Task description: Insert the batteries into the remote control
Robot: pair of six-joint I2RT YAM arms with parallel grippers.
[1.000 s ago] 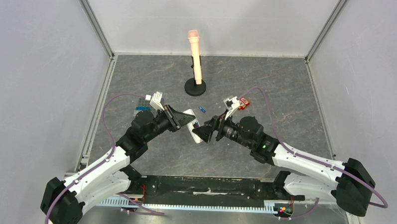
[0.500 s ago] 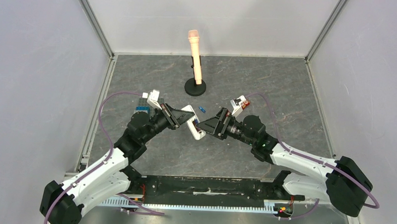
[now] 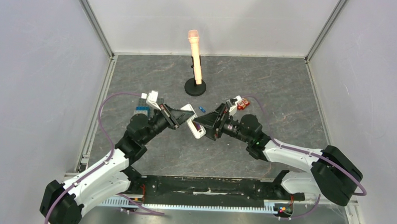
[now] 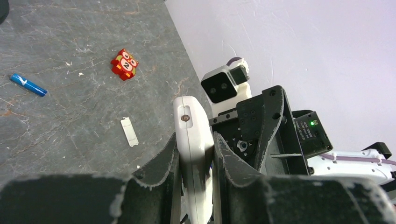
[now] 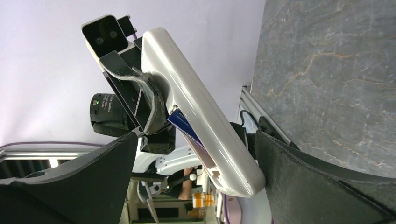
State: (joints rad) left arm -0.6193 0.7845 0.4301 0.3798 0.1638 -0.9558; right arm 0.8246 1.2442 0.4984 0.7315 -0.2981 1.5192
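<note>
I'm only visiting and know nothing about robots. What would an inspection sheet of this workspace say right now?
Surface: grey marbled table, no spills seen.
Job's things: remote control held off the table; one battery loose on the table; another blue cell only partly in the remote's back, one end sticking up; white cover lying flat on the table.
Clutter: red block; microphone on stand; studded plate, partly hidden by the left arm.
Grippers: left gripper clamped on the remote; right gripper open, fingers either side of the remote's end.
Cables: purple cable looping along each arm.
Surroundings: pale walls; a room with equipment and a person's arm seen beyond.
</note>
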